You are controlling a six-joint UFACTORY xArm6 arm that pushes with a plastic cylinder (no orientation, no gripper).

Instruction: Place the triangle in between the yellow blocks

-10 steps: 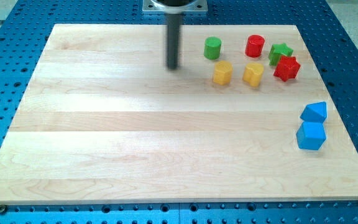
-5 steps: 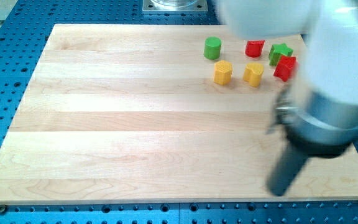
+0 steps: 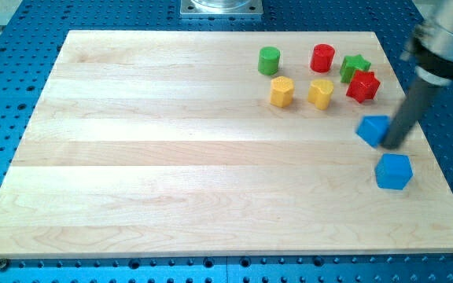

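Note:
The blue triangle block (image 3: 373,128) lies at the view's right, below the red star. My tip (image 3: 391,145) touches its right side. Two yellow blocks sit side by side near the view's top: one (image 3: 281,91) on the left and one (image 3: 320,93) on the right, with a narrow gap between them. The triangle is below and to the right of both.
A green cylinder (image 3: 269,60), a red cylinder (image 3: 322,57), a green star (image 3: 355,66) and a red star (image 3: 362,86) stand around the yellow blocks. A blue cube-like block (image 3: 393,171) sits below my tip. The wooden board (image 3: 171,173) lies on a blue perforated table.
My tip swung from the view's top, down past the bottom right, then up to the triangle's right side. The blue triangle has slid left and slightly up, away from the other blue block.

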